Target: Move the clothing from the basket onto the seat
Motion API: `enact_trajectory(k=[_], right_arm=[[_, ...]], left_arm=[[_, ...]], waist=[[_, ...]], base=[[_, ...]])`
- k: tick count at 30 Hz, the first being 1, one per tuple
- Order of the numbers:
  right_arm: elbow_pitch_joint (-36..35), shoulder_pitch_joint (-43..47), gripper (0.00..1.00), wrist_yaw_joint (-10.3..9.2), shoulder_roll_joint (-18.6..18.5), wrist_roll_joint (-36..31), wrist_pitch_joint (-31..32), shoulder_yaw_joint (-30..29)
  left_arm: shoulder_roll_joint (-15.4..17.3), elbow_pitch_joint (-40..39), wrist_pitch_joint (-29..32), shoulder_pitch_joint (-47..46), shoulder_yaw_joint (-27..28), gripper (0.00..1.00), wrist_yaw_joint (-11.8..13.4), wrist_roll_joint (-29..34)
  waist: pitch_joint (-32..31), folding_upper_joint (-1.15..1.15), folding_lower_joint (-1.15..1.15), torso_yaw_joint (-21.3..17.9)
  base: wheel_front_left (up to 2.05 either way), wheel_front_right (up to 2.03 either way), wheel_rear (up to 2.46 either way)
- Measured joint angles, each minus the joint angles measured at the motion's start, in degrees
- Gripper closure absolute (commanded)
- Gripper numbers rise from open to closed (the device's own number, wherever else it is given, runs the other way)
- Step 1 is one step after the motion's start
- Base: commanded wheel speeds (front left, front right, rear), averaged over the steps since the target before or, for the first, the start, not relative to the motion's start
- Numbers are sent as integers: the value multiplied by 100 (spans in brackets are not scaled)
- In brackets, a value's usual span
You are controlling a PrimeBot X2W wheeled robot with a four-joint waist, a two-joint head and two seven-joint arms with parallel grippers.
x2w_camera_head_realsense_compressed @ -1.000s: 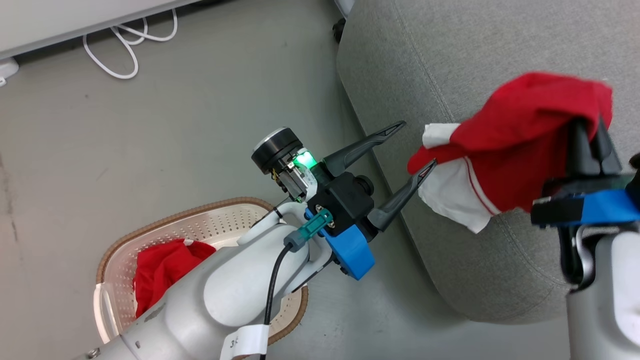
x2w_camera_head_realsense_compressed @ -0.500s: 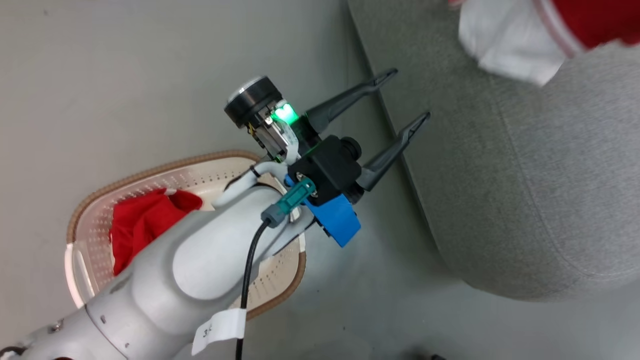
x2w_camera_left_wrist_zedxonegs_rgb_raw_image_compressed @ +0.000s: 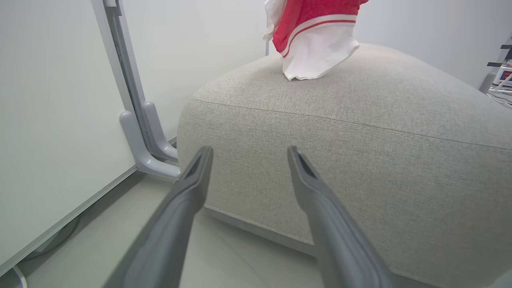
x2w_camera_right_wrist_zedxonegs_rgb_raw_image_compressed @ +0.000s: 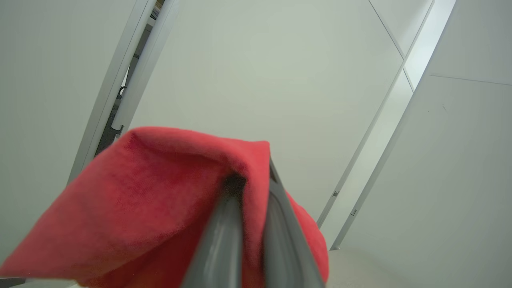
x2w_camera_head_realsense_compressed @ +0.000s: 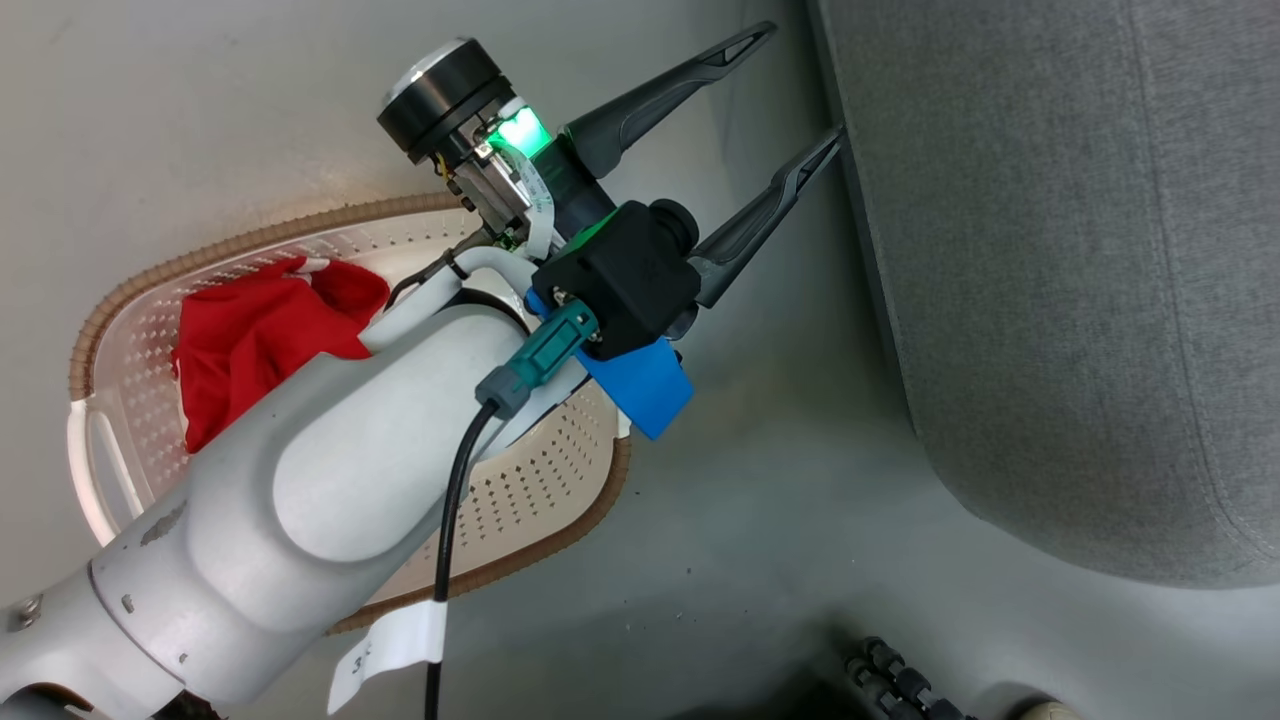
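Observation:
One red piece of clothing lies in the cream perforated basket, partly hidden under my left forearm. My left gripper is open and holds nothing, its fingers pointing at the side of the grey seat close to its lower edge. In the left wrist view the same open gripper faces the seat, and a red-and-white garment hangs over the seat's top. My right gripper is shut on that red garment, which drapes over its fingers.
The basket stands on the grey floor just left of the seat. A white wall panel with a grey bracket foot stands beside the seat. A dark ribbed cable lies at the head view's bottom edge.
The head camera has swung, shifting the whole picture. The right gripper and its garment have passed out of the head view at the top. The left gripper has stayed open.

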Motion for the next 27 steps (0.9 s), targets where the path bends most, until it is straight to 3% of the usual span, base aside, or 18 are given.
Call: enact_trajectory(k=[6, 16, 24, 25, 26, 27], right_arm=[[620, 368, 100, 0, 213, -52, 0, -560], [1367, 845, 100, 0, 886, -183, -1, -833], [1950, 1016, 100, 0, 1027, -227, -1, -890], [1960, 1041, 64, 0, 1044, -226, -1, -883], [1972, 1079, 3, 0, 1055, -225, -1, -872], [1980, 1124, 0, 0, 1061, -225, -1, -850]], left_arm=[[89, -151, 25, -40, -12, 0, 22, 32], [170, -221, 57, -77, -41, 0, 48, 30], [170, -216, 47, -84, -97, 0, 58, 2], [171, -209, 45, -85, -100, 0, 64, -1], [172, -196, 29, -85, -101, 0, 65, -8], [172, -182, 21, -85, -102, 0, 66, -13]], waist=[[263, 0, 0, -11], [332, 0, 0, 26], [345, 0, 0, 96], [340, 0, -1, 99], [330, 0, -1, 100], [313, 0, 0, 101]], base=[[0, 0, 0], [0, 0, 0], [0, 0, 0], [0, 0, 0], [0, 0, 0], [0, 0, 0]])
